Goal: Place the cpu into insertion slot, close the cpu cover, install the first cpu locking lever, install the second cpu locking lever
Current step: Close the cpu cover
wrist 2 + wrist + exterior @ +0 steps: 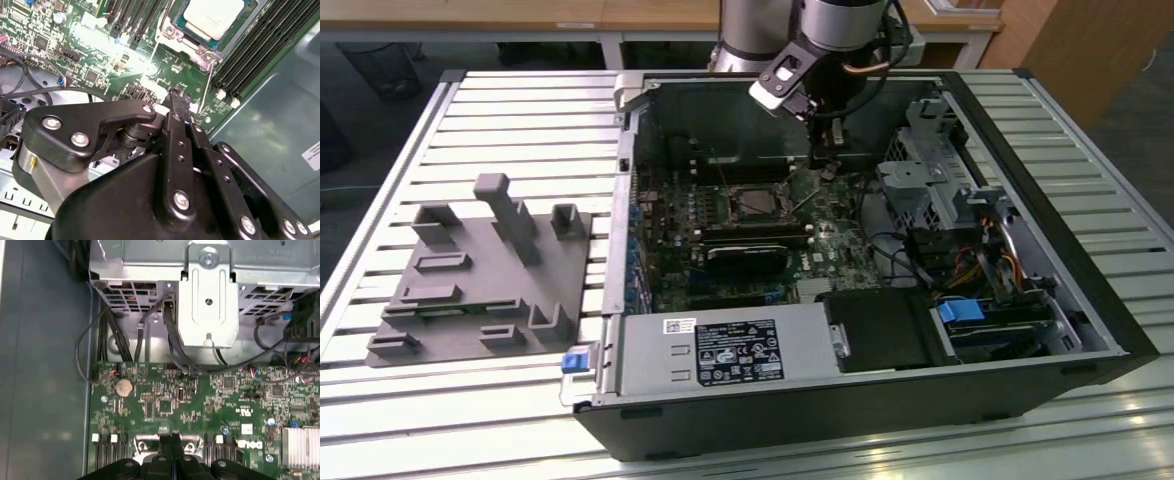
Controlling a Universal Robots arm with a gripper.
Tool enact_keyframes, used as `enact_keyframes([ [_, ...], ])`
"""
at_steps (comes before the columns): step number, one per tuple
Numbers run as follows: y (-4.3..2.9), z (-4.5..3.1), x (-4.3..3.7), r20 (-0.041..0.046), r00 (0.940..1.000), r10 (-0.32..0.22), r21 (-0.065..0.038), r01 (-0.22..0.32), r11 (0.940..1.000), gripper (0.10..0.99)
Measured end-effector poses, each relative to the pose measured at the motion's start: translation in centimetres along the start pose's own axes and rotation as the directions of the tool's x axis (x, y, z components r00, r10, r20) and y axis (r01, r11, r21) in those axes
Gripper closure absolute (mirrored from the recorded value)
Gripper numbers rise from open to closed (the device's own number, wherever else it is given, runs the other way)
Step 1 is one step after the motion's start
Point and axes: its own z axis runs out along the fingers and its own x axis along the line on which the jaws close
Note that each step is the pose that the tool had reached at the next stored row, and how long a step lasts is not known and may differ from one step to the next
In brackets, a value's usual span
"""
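In the exterior view, the open computer case [854, 410] lay on its side on a slatted metal table [440, 420]. A grey moulded fixture [480, 275] rested on the table toward the exterior view's left. Nearest inside the case sat the white-labelled power supply box [720, 350]. Just beyond it was the black heatsink block [747, 255] on the green motherboard [670, 210], and behind the heatsink lay the insertion slot [732, 205].

The second wrist view showed the cpu [212, 14] sitting in that slot, pale metal face up. The cpu cover [170, 33] lay as a silvery frame around its edges. A thin locking lever [206, 82] ran from the socket's corner toward the gripper's tip; whether it was latched could not be told. Long black memory slots [260, 45] lay just beside the socket.

The gripper [822, 182] hung over the board just past the slot, toward the exterior view's right. Its jaws were pressed together, and the fingertips [165, 442] met with nothing visible between them.

Beyond the fingertips in the first wrist view were a coin cell battery [123, 386] on the board, then black cables [170, 340], then a silvery metal drive cage [207, 295]. Farthest back in the exterior view, the arm [834, 20] rose out of the case.
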Motion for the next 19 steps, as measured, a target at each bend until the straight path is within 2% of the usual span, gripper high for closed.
enact_keyframes([
  [7,1.45,0.34,0.18,-0.0001,1.0,0.0,0.004,0.0,1.0,0.98],
  [15,2.5,0.82,0.31,-0.0002,1.0,0.0,0.014,0.0,0.9999,0.98],
  [19,2.79,1.29,0.39,-0.0002,1.0,0.0,0.023,0.0,0.9997,0.98],
])
